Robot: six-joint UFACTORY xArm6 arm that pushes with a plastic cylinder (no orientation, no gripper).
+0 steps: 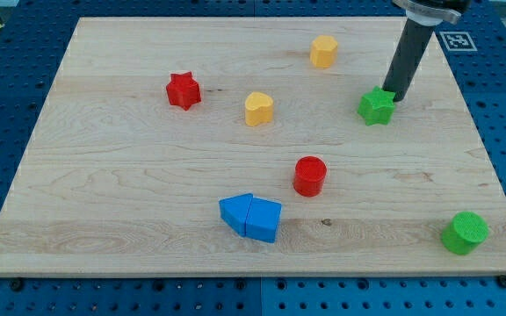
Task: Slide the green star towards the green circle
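The green star [376, 106] lies at the view's upper right of the wooden board. My tip [391, 91] stands right at the star's upper right edge, touching or nearly touching it. The rod rises from there toward the view's top. The green circle [465, 233] is a green cylinder near the board's lower right corner, well below and to the right of the star.
A yellow hexagon block [323, 51] sits at the top, left of the rod. A yellow heart [258, 109] and a red star [183, 90] lie further left. A red cylinder [309, 175] is mid-board. Two blue blocks [251, 217] touch below it. The board's right edge [490, 158] is close.
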